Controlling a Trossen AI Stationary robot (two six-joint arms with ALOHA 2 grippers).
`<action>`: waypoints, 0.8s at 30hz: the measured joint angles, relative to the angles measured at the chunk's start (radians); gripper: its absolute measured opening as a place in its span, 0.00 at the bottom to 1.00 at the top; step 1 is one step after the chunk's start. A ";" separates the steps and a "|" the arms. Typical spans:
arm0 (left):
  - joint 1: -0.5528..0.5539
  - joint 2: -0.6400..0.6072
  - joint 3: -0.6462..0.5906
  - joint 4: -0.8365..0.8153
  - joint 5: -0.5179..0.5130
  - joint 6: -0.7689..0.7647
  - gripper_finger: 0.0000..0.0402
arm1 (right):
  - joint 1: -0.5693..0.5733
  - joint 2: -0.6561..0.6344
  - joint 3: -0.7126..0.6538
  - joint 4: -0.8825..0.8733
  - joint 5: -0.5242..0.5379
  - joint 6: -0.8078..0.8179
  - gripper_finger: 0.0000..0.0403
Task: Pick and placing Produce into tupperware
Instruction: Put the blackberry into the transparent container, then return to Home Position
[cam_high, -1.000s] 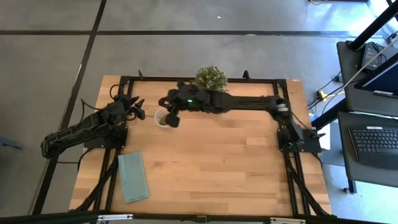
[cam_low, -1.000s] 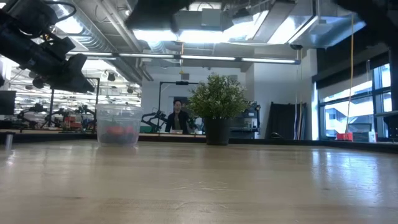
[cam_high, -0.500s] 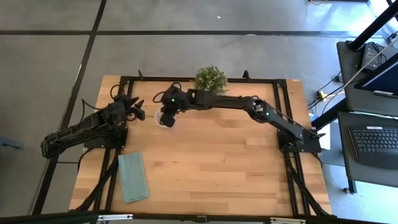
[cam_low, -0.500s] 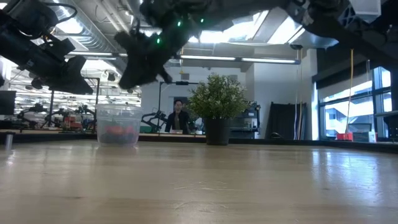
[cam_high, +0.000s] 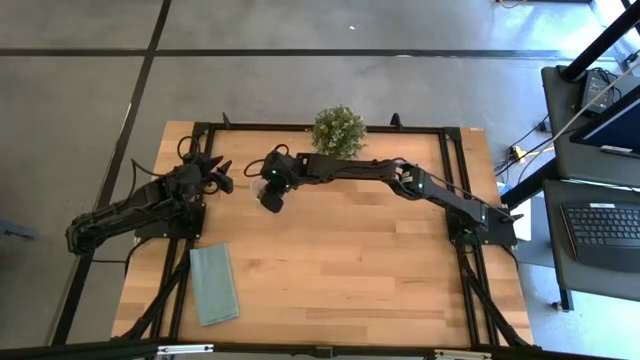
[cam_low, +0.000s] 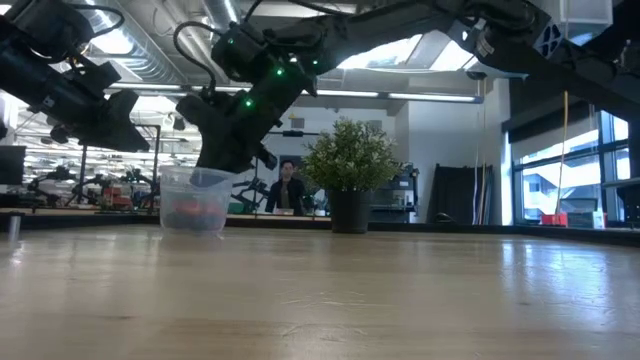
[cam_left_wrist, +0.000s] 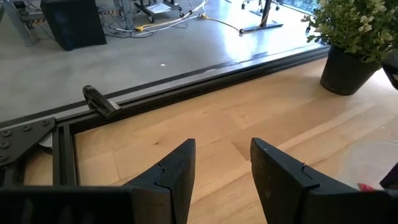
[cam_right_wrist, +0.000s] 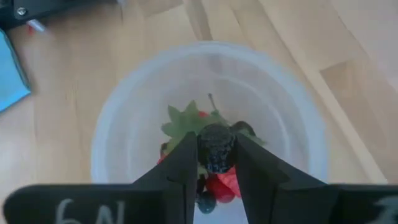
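Dark bumpy berry (cam_right_wrist: 216, 148), red pieces (cam_right_wrist: 222, 184), clear tupperware (cam_right_wrist: 130, 106)

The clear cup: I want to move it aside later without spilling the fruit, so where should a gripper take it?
Probably at the whitish rim, from straight above, one finger inside the wall and one outside. The cup stands upright and open-topped on the table, and its round wall looks wide for a side pinch. Wait until the right gripper with its dark berry is clear.

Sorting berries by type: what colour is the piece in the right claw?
Black, a bumpy dark berry, clearest in the right wrist view.
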 joint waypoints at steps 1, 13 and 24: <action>0.000 0.000 0.000 0.000 0.000 0.000 0.36 | 0.000 0.001 0.000 0.000 0.000 -0.002 0.22; 0.000 0.000 0.000 0.000 0.000 0.000 0.36 | 0.001 0.002 0.000 0.027 0.000 -0.033 0.35; 0.000 0.000 0.000 0.013 0.000 0.000 0.36 | 0.002 -0.004 0.038 0.044 0.003 -0.058 0.55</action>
